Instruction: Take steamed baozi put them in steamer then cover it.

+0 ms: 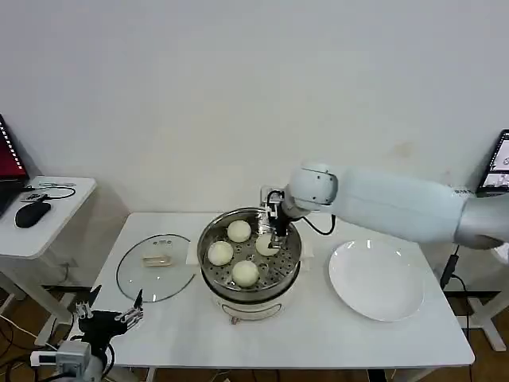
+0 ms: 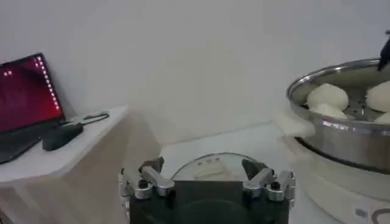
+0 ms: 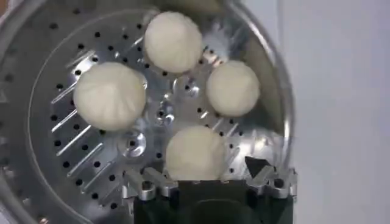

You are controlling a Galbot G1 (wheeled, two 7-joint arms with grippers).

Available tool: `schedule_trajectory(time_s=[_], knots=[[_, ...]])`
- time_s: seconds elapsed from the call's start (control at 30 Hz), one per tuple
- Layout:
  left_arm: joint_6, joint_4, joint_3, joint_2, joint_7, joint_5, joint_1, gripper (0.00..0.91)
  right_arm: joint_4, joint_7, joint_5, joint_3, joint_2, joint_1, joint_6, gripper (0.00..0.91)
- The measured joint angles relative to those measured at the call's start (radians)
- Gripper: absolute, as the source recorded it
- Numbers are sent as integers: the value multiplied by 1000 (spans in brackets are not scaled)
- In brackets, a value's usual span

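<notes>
With all four buns [image 1: 238,253] in the steamer [image 1: 250,288], the lid [image 1: 156,266] lies left of it, nearest my released left gripper [image 1: 110,317], while my right gripper [image 1: 272,231], also released, hovers over the pot.

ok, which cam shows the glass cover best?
Head view: the whole cover lies flat on the table, left of the steamer, handle visible. The left wrist view catches just its far part beyond the left gripper.

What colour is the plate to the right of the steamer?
Plain white, with no pattern; the plate shows best in the head view.
</notes>
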Motion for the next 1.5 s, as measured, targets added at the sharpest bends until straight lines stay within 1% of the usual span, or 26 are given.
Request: schedule_trajectory(time_s=[0.07,0.17,0.27,0.37,0.47,0.57,0.7,0.8,0.9,1.03,1.17,1.27,1.37,1.5], knots=[[1,2,0,0,-1,-4,-1,907,37,33,1,23,-33,-9,2,907],[-3,2,2,-1,0,-10,0,907,97,105,4,69,-93,-38,18,907],[-12,4,6,-4,0,-15,-4,907,159,191,4,138,-159,-92,45,907],[-21,9,11,-8,-1,-23,-10,907,215,282,1,231,-222,-175,78,907],[-33,14,12,-7,0,-29,-11,907,269,374,-25,370,-283,-305,126,907],[-48,22,13,-2,-3,-30,-13,907,314,448,-66,537,-325,-467,180,907],[-64,30,20,5,-7,-32,-15,907,357,506,-137,799,-334,-725,256,907],[-74,35,26,11,-11,-27,-20,907,383,523,-203,999,-300,-925,321,907],[-85,43,31,15,-15,-13,-27,907,413,523,-258,1199,-237,-1120,379,907],[-109,64,38,25,-17,42,-31,907,452,495,-314,1464,-122,-1353,447,907],[-151,88,38,36,-12,157,-23,907,471,452,-371,1721,7,-1564,518,907],[-189,113,39,47,-2,266,-20,907,477,433,-406,1870,90,-1704,571,907],[-225,148,47,61,9,385,-25,907,484,427,-424,1989,154,-1821,616,907],[-269,205,62,83,8,534,-44,907,491,430,-441,2087,224,-1927,658,907]])
